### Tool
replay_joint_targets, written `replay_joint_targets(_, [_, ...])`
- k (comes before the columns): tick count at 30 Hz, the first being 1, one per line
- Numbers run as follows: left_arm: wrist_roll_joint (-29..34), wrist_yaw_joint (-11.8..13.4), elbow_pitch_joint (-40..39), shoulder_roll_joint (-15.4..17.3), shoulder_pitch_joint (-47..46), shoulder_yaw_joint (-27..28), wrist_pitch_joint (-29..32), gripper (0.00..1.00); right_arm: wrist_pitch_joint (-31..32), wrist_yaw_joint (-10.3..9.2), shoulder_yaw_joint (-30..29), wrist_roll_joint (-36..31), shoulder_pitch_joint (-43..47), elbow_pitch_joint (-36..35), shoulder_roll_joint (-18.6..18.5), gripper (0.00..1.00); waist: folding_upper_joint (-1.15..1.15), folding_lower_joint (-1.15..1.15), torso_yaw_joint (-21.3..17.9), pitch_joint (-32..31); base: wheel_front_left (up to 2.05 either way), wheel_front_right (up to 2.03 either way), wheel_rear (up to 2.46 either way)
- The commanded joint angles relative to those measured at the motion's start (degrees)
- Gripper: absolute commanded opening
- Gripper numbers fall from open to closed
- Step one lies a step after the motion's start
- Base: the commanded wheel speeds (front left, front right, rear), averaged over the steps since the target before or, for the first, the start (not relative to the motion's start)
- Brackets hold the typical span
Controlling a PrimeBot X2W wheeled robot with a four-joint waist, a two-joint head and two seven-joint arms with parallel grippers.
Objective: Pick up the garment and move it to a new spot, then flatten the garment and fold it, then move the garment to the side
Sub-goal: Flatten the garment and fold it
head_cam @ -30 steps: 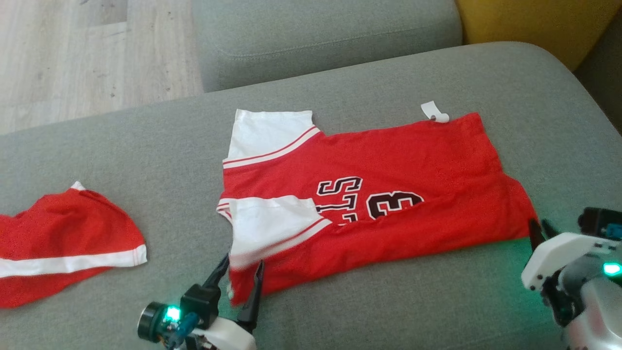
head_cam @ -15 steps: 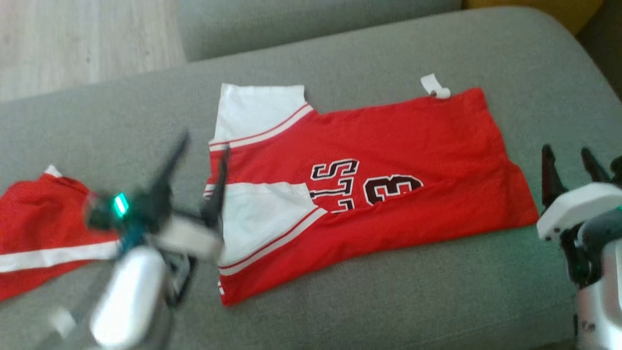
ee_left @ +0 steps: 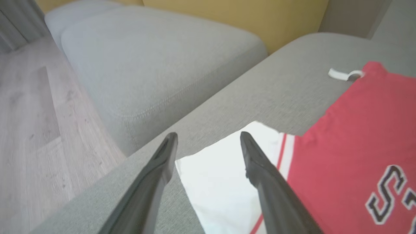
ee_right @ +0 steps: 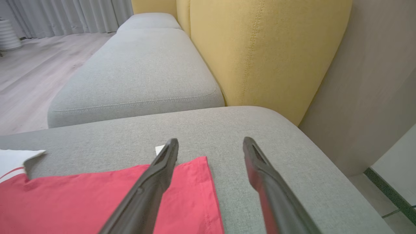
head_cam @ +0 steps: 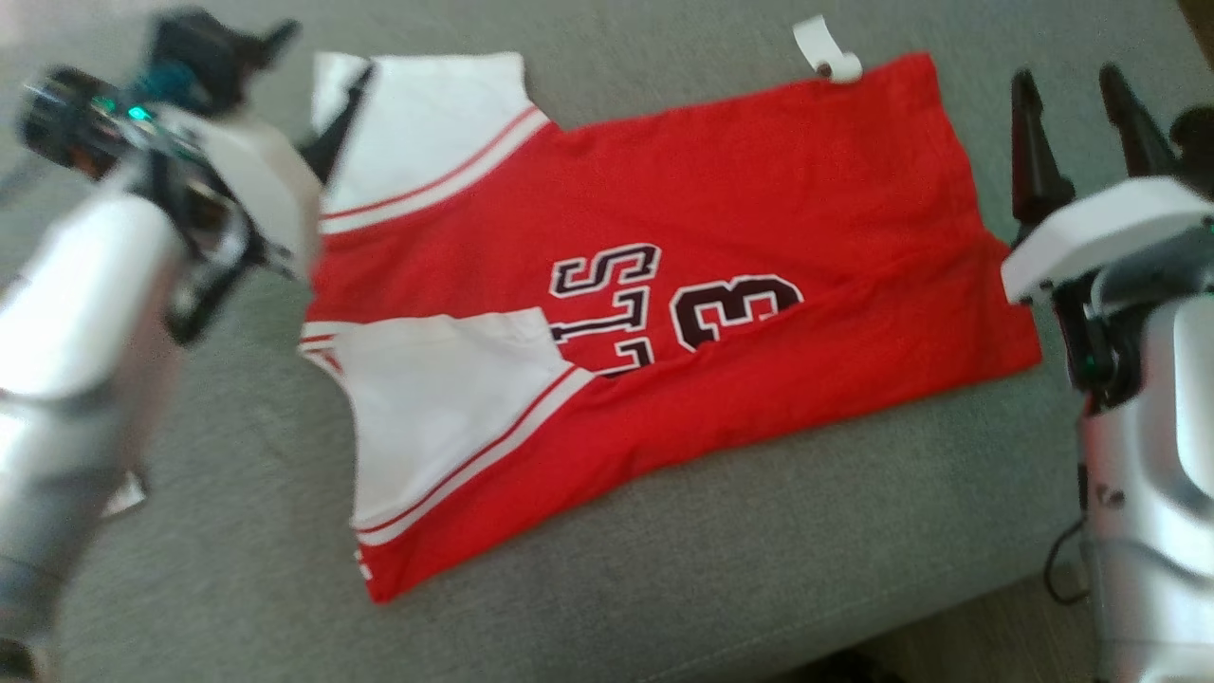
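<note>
One grey sofa cushion (head_cam: pixel 664 550) carries a red jersey (head_cam: pixel 759 190), its near side folded over. My two end effectors flank it, fingers apart and gripping nothing: left end effector (ee_left: pixel 208 136) at its white sleeve, right end effector (ee_right: pixel 211 141) at its hem. My right wrist view adds a second cushion (ee_right: pixel 130 74) beyond the garment. The head view adds its black lettering (head_cam: pixel 664 304).

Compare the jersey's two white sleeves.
The far sleeve sticks out flat onto the grey cushion; the near sleeve lies folded over the jersey's red body. The open left end effector hovers at the far sleeve's corner; neither end effector is at the near sleeve. Both are white with red-striped trim.
</note>
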Motion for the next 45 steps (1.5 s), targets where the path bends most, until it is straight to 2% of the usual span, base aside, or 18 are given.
replay_joint_targets(1, [-1.65, 0.12, -0.26, 3.99, -4.86, 0.56, 1.31, 1.00, -0.64, 0.39, 1.54, -0.23, -2.47, -1.79, 0.47, 1.00, 0.00, -0.02, -3.02, 3.68, 0.00, 0.00, 0.00])
replay_joint_targets(5, [-6.93, 0.11, 3.67, 7.42, -10.17, -6.09, 5.24, 1.00, -1.54, 0.39, 2.95, -0.20, -4.45, -1.19, 0.65, 1.00, 0.00, -0.02, -4.43, 6.16, 0.00, 0.00, 0.00])
replay_joint_targets(11, [-13.89, 0.11, 7.92, 9.57, -15.34, -12.79, 8.84, 1.00, -3.11, 0.39, 4.28, 0.09, -5.51, -0.42, 0.97, 1.00, 0.00, -0.02, -5.74, 8.63, 0.00, 0.00, 0.00])
replay_joint_targets(19, [-15.18, 0.10, 15.68, 9.11, -19.94, -17.12, 6.70, 1.00, -4.80, 0.39, 5.11, -0.23, -5.54, -0.85, 1.12, 1.00, 0.00, -0.02, -6.29, 9.82, 0.00, 0.00, 0.00])
replay_joint_targets(24, [-17.35, 0.10, 16.75, 8.58, -21.38, -20.34, 7.16, 1.00, -4.90, 0.39, 5.29, 0.01, -5.65, -1.26, 1.37, 1.00, 0.00, -0.02, -6.63, 10.40, 0.00, 0.00, 0.00])
replay_joint_targets(28, [-20.86, 0.10, 16.90, 8.58, -21.97, -22.64, 9.55, 1.00, -4.68, 0.39, 5.36, -0.03, -6.28, -1.69, 1.43, 1.00, 0.00, -0.02, -6.91, 10.98, 0.00, 0.00, 0.00])
replay_joint_targets(34, [-26.89, 0.10, 15.80, 9.19, -22.11, -26.29, 16.86, 1.00, -4.57, 0.39, 5.37, -0.09, -7.08, -2.17, 1.07, 1.00, 0.00, -0.02, -7.03, 11.24, 0.00, 0.00, 0.00])
replay_joint_targets(36, [-29.33, 0.10, 14.50, 9.44, -22.07, -27.09, 18.96, 0.00, -4.59, 0.39, 5.17, -0.16, -7.20, -2.14, 0.96, 1.00, 0.00, -0.02, -6.89, 11.11, 0.00, 0.00, 0.00])
replay_joint_targets(40, [-31.63, 0.10, 12.91, 9.87, -22.63, -27.97, 18.32, 0.00, -4.61, 0.39, 4.81, -0.58, -7.27, -1.95, 0.74, 1.00, 0.00, -0.02, -6.16, 10.31, 0.00, 0.00, 0.00])
replay_joint_targets(45, [-31.74, 0.10, 12.07, 9.29, -23.18, -27.95, 11.44, 0.00, -4.55, 0.39, 4.23, -0.77, -7.47, -1.37, 0.10, 1.00, 0.00, -0.02, -4.77, 8.63, 0.00, 0.00, 0.00])
